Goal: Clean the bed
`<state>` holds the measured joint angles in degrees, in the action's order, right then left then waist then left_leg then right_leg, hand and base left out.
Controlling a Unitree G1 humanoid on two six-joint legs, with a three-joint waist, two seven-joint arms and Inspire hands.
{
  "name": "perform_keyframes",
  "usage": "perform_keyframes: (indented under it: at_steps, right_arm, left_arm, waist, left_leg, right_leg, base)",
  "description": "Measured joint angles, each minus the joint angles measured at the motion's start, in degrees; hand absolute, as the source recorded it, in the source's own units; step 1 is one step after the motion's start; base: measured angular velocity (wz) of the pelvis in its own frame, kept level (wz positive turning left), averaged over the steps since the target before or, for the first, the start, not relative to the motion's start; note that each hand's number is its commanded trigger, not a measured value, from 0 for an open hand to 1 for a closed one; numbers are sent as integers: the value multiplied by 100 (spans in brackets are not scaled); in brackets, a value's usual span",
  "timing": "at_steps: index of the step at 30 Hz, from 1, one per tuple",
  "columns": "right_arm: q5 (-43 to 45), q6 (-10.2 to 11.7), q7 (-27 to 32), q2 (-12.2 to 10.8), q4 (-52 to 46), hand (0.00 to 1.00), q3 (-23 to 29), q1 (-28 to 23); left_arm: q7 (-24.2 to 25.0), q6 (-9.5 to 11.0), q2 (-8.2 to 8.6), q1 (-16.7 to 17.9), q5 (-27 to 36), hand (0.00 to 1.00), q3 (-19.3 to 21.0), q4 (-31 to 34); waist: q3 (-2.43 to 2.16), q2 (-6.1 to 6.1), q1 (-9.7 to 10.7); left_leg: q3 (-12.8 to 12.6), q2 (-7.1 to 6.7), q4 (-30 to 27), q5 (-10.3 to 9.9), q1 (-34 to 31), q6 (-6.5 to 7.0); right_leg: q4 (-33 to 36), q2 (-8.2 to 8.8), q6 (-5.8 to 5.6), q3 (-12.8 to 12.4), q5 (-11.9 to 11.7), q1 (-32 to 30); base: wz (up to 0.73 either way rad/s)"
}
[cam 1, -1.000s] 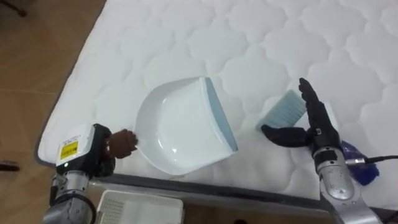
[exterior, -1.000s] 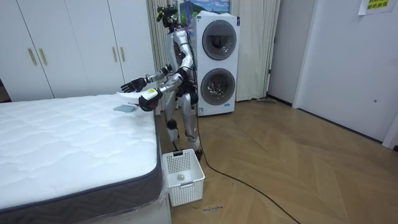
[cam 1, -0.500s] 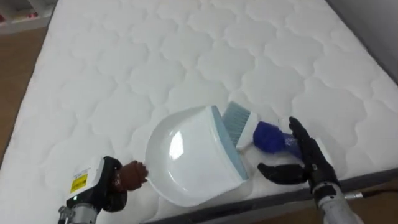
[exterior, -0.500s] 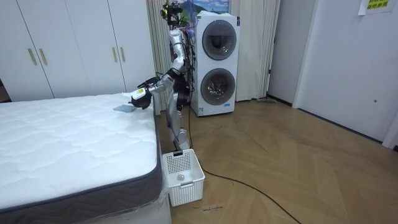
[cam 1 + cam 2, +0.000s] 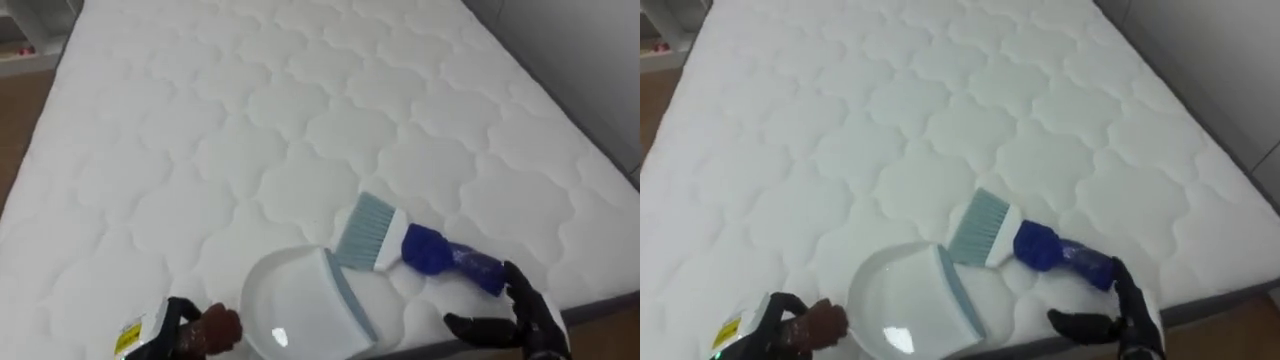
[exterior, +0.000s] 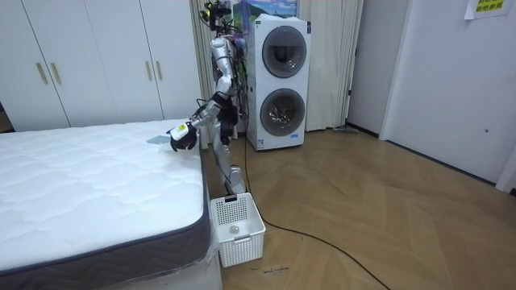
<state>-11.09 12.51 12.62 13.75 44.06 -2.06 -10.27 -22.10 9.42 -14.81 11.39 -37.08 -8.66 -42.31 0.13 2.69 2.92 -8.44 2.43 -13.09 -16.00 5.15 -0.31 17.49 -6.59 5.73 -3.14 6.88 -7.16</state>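
A white dustpan (image 5: 300, 312) lies on the white quilted mattress (image 5: 250, 120) near its front edge. My left hand (image 5: 158, 336) is shut on its brown handle (image 5: 217, 327) at the lower left. A brush with pale blue bristles and a blue handle (image 5: 432, 250) lies flat just right of the pan, its bristles at the pan's lip. My right hand (image 5: 518, 316) is open, with fingers spread, beside the end of the brush handle. In the room view I stand at the bed's corner with my left hand (image 6: 181, 135) over the mattress.
The mattress's grey right edge (image 5: 600, 180) runs close to my right hand. A white basket (image 6: 236, 228) stands on the wooden floor at the bed's corner. Stacked washing machines (image 6: 280, 80) are behind me, and white wardrobe doors (image 6: 81, 64) are beyond the bed.
The eye view has shifted further up the bed. In the room view I have drawn in closer to the bed's corner. The pan's lip now lies against the brush's bristles.
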Motion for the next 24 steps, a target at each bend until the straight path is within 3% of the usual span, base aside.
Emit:
perform_keyframes:
  at_steps: [5, 9, 12, 14, 16, 19, 24]
  right_arm:
    - [40, -36, 223, -52, 631, 0, 147, -132]
    - [16, -208, 332, -121, 1115, 0, 281, -160]
    - [-234, -364, 420, -240, 1544, 0, 509, -165]
    - [-387, -520, 448, -314, 1803, 0, 699, -237]
    - [-411, -700, 488, -348, 1862, 0, 826, -331]
    - [-391, -919, 476, -441, 1936, 0, 1031, -386]
    - [293, -1264, 127, -470, 2259, 0, 1094, -363]
  left_arm:
    - [-22, 43, 132, 46, 624, 0, 187, -830]
    - [4, -63, 195, 178, 900, 0, 373, -1307]
    - [58, -252, 204, 325, 1280, 0, 508, -1617]
    - [146, -403, 288, 409, 1299, 0, 805, -1739]
    - [273, -507, 348, 452, 1404, 0, 975, -1764]
    - [549, -792, 458, 466, 1532, 0, 1355, -1865]
    - [765, -862, 595, 466, 1841, 0, 1925, -1935]
  waist:
    - [-7, -33, 12]
    - [-7, -56, 14]
    - [-27, -112, 23]
    - [-49, -151, 27]
    - [-31, -185, -26]
    - [-64, -202, -19]
    - [-55, -206, -59]
  left_leg:
    - [-93, 2, 172, 1, 283, 1]
    - [-97, -6, 260, 1, 371, 1]
    - [-115, -5, 300, 1, 437, 1]
    - [-112, -4, 361, 1, 457, 1]
    - [-107, -2, 377, 2, 525, 1]
    - [-97, -3, 374, 1, 576, 2]
    - [-79, 11, 394, -19, 765, 30]
  right_leg:
    - [-102, -43, -33, -118, 60, 220]
    - [-178, -57, -54, -166, 68, 285]
    - [-192, -61, -63, -153, 74, 328]
    - [-226, -59, -67, -146, 84, 339]
    - [-242, -61, -69, -146, 83, 405]
    - [-236, -61, -72, -150, 95, 446]
    - [-253, -96, -78, -205, 119, 596]
  base:
    - [-12]
    - [-8]
    - [0]
    - [6]
    - [2]
    - [-1]
    - [-1]
